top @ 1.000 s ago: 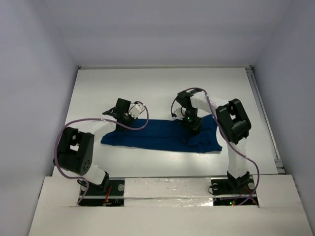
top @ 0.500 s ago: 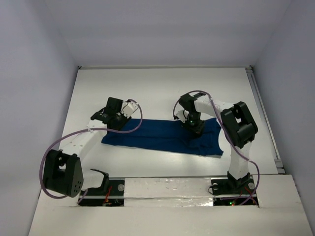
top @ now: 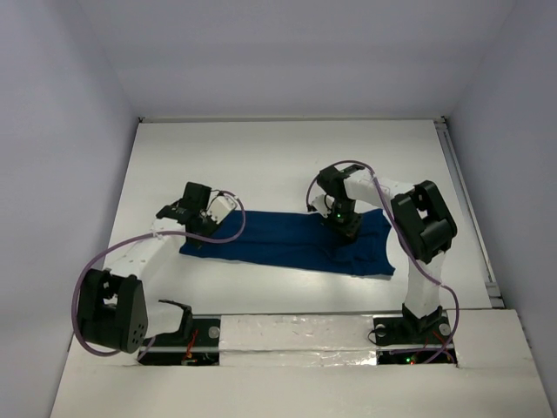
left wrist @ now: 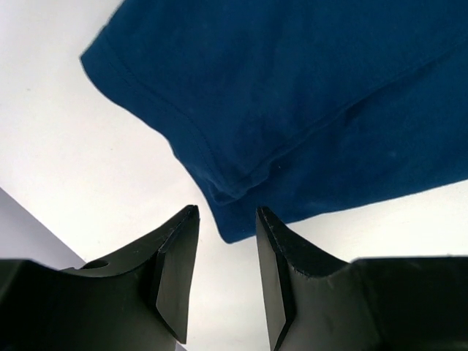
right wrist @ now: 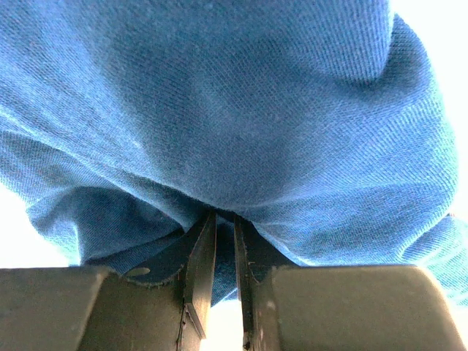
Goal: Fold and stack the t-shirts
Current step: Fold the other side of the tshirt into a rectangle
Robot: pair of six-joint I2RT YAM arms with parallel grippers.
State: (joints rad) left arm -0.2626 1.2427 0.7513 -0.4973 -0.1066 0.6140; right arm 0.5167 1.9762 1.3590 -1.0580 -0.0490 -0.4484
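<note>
- T-shirt (top: 287, 242) is lying as a flat strip across the desk (top: 278, 157).
- Left fingers (left wrist: 175, 270) are hanging parted, gripping nothing, at its left corner.
- Right fingers (right wrist: 199, 263) are pinching a cloth fold.

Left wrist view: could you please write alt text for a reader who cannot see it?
The left gripper, jaws open and empty, hangs over the hemmed corner of a dark blue t-shirt lying on a white table.
</note>
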